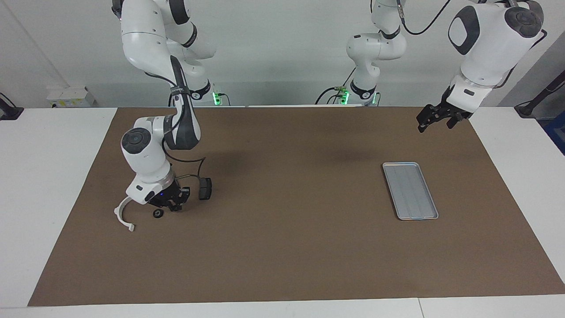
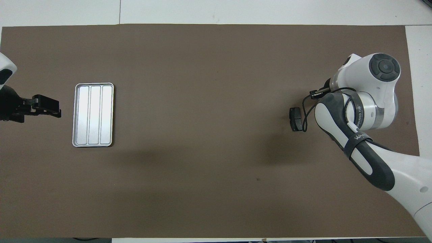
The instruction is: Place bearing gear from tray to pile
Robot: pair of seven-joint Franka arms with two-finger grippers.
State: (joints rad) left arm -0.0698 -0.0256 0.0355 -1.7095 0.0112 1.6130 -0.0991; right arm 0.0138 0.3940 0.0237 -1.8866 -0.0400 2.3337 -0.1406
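Brown mat (image 1: 282, 247): right gripper (image 1: 173, 206) beside bearing gear (image 1: 157, 213).

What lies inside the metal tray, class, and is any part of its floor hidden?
Nothing lies inside the tray: the overhead view shows only its bare ribbed floor within the raised rim. No arm or part covers it, so the whole floor is visible in both views.

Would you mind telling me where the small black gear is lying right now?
In the facing view, the gear lies on the brown mat at the right arm's end, between the white half-ring bracket and the right gripper.
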